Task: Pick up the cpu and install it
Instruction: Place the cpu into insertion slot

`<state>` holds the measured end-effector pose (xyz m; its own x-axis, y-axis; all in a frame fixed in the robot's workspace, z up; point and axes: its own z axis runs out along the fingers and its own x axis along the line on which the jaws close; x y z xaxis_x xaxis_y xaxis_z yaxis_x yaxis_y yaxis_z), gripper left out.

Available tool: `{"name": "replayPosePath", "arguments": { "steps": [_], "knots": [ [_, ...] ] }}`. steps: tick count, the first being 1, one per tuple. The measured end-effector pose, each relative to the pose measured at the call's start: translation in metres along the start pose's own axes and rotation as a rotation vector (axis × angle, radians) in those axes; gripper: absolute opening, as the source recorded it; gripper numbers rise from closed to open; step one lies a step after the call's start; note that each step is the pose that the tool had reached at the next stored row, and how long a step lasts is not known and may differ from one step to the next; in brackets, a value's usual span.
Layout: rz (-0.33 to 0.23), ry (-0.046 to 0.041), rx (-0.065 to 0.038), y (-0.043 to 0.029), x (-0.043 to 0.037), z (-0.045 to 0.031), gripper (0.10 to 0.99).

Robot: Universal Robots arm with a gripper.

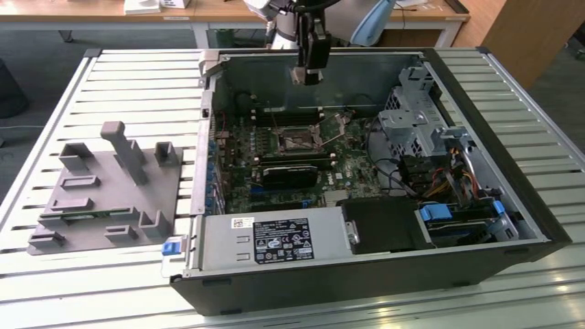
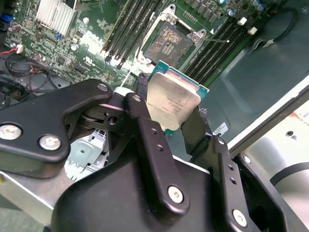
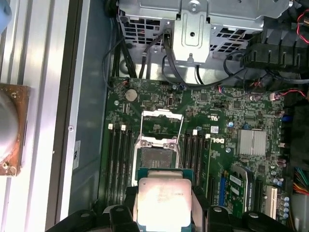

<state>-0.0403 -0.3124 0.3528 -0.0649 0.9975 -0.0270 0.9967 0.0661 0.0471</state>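
Slatted metal table holds the open computer case; your gripper hangs over the socket, fingers closed on the cpu.

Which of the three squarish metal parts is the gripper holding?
The flat silver-grey cpu with the teal rim, clamped in the black gripper. The empty socket and finned silver heatsink sit on the green motherboard.

Motherboard lies beneath the tool inside the open computer case, grey fixture block well aside on the bench.
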Motion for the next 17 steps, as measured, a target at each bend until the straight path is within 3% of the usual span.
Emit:
{"name": "replayPosePath", "arguments": {
  "steps": [17],
  "knots": [
    [0.0,0.0004,0.0,-0.0003,0.0002,0.0077,0.533]
  ]
}}
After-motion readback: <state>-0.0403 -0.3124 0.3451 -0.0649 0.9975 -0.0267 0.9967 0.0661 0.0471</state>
